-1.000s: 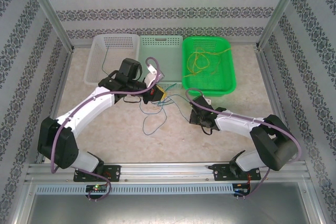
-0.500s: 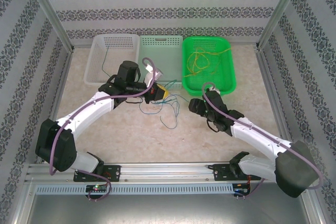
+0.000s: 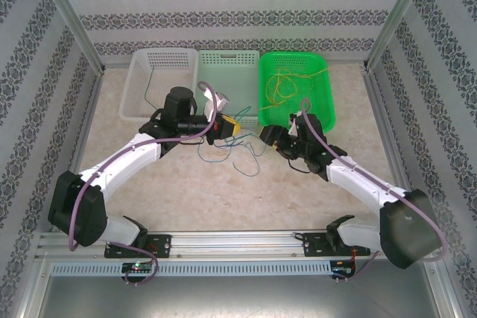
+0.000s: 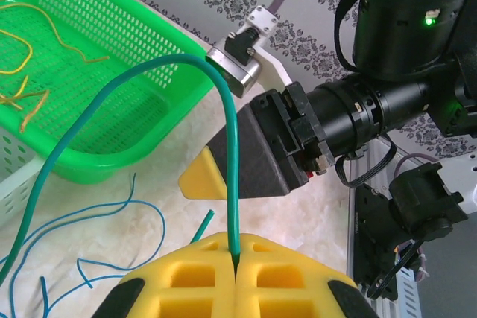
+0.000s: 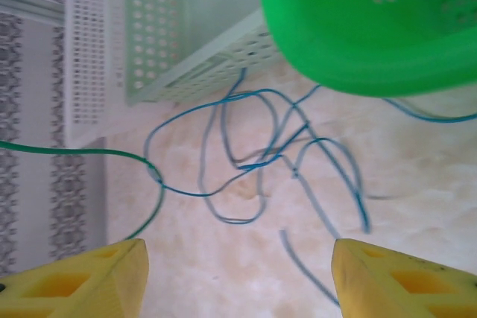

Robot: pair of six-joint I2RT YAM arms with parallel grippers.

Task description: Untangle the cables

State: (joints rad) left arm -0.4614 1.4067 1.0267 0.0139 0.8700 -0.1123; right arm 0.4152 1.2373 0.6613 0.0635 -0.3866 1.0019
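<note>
1. Left gripper (image 4: 235,249): yellow foam-padded fingers pressed together, pinching the dark green thin cable (image 4: 235,199). In the top view this gripper (image 3: 223,128) points toward 3 o'clock.
2. Dark green thin cable: rises from the closed pads, arches over and drops toward the table at 9 o'clock in the left wrist view.
3. Right gripper (image 5: 238,284): yellow fingertips spread wide, nothing between them. In the top view it (image 3: 272,135) sits at 3 o'clock of the left gripper, near it and facing it.
4. Blue thin curly cables (image 5: 261,160): loose tangle on the beige marbled table (image 3: 223,199), at 5 o'clock of the left gripper (image 3: 240,156) in the top view, at 12 o'clock of the open fingertips in the right wrist view.
5. Bright green perforated plastic basket (image 3: 324,121): at 12 to 1 o'clock of the right gripper; holds the yellow thin curly cables (image 3: 287,87).
6. Pale green perforated plastic basket (image 3: 227,53): at 12 o'clock of the left gripper.
7. White perforated plastic basket (image 3: 160,56): at 10 o'clock of the left gripper; one thin dark cable (image 3: 149,83) lies in it.
</note>
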